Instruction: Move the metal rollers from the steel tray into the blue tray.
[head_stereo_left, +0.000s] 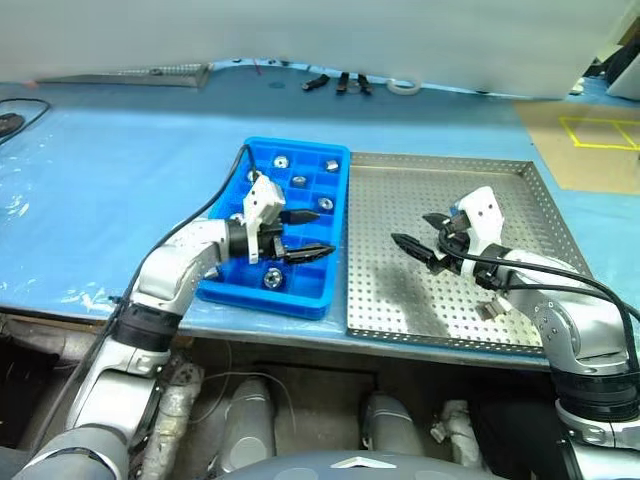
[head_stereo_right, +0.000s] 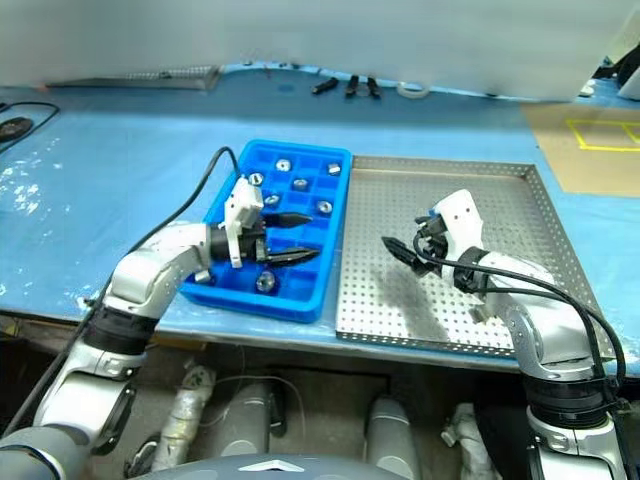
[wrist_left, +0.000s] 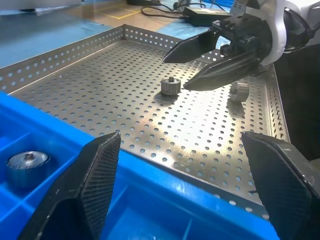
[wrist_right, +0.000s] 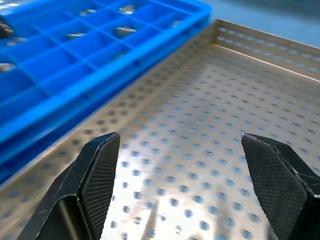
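The steel tray (head_stereo_left: 400, 300) is taken as the landmark. The blue tray (head_stereo_left: 240, 290) is butted against its left rim, and several metal rollers (head_stereo_left: 299, 181) are already seated in its compartments. The left gripper (head_stereo_left: 307, 234) is poised over the blue tray near that shared rim, fingers spread wide and empty. The right gripper (head_stereo_left: 416, 246) is held above the steel tray's middle, jaws likewise wide and holding nothing. Two rollers (wrist_left: 171, 85) are seen on the perforated floor toward the tray's right rim, apparently just beneath or behind the right arm, though this is hard to confirm. A stubby cylinder may be nudged and rolled off by a descending fingertip, or pinched off-centre and dropped.
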